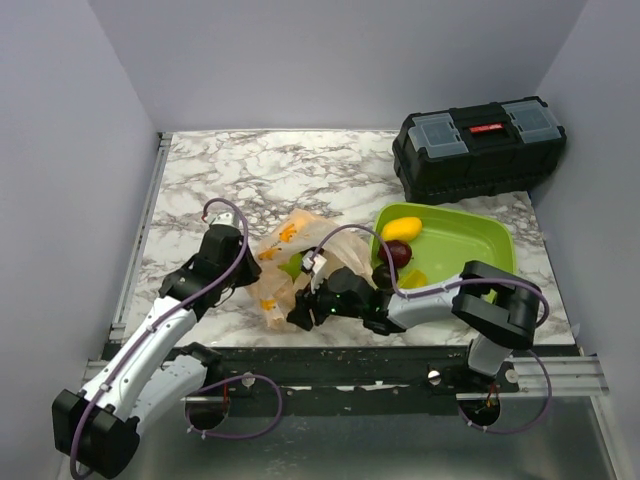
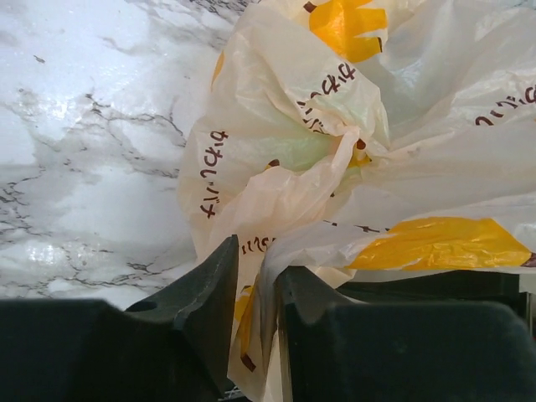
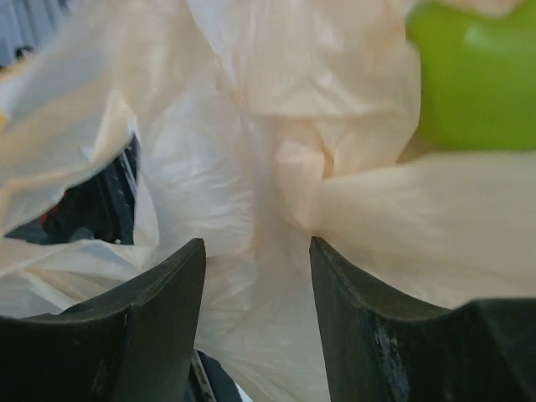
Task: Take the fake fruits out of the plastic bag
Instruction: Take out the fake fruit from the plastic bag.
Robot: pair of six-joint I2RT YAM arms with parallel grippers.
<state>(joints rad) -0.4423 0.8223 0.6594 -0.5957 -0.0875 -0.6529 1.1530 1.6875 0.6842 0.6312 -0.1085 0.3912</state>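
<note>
The peach-orange plastic bag [image 1: 285, 262] lies crumpled on the marble table between both arms. A green apple [image 1: 293, 266] shows at its opening, and fills the upper right of the right wrist view [image 3: 469, 75]. A yellow oval fruit [image 1: 402, 228] and a dark purple fruit [image 1: 397, 252] lie in the lime-green tray [image 1: 480, 232]. My left gripper [image 1: 254, 272] is shut on a fold of the bag [image 2: 276, 193] at its left side. My right gripper [image 1: 298, 314] is at the bag's near edge, jaws open with bag film [image 3: 251, 167] bunched between them.
A black toolbox [image 1: 478, 145] stands at the back right, behind the tray. A small yellow-green object [image 1: 413, 278] lies in the tray's near part. A metal rail [image 1: 140, 240] runs along the table's left edge. Grey walls enclose the table.
</note>
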